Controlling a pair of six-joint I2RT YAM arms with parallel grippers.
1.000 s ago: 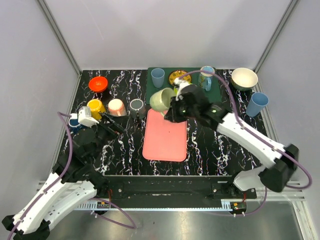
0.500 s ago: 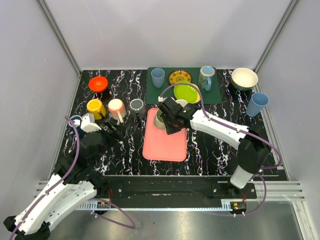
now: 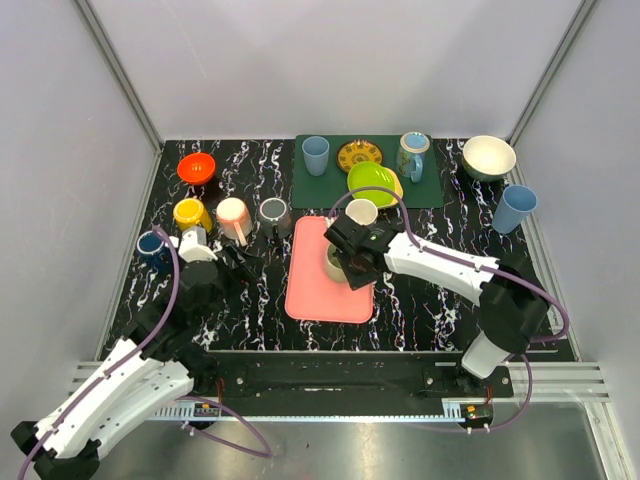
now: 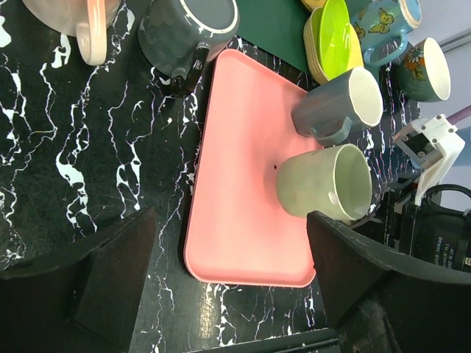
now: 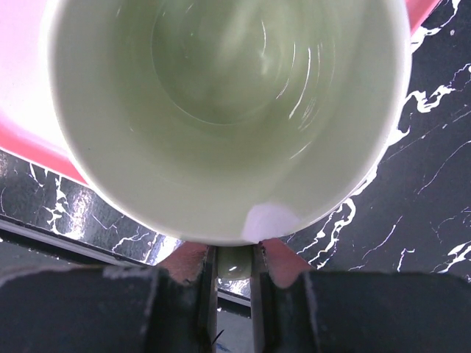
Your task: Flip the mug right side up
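The pale green mug (image 3: 335,264) stands mouth up on the pink tray (image 3: 310,290), near its right edge. It also shows in the left wrist view (image 4: 324,182). In the right wrist view its open mouth (image 5: 221,110) fills the frame. My right gripper (image 3: 352,262) is shut on the mug's handle (image 5: 234,262), which is pinched between the two fingers (image 5: 184,261). My left gripper (image 3: 235,262) is open and empty over the black marbled table, left of the tray; its fingers (image 4: 81,287) frame the tray's near edge (image 4: 243,272).
A grey mug with a white inside (image 3: 361,212) stands just behind the tray. Yellow (image 3: 190,213), pink (image 3: 233,214) and dark grey (image 3: 274,211) mugs stand left of it, with a dark blue mug (image 3: 152,245) and an orange bowl (image 3: 196,167). The green mat (image 3: 325,185) holds a lime bowl (image 3: 374,183) and cups.
My right gripper has brought the green mug from tilted and raised at the tray's far edge down onto the tray, mouth up. My left gripper has drifted slightly right.
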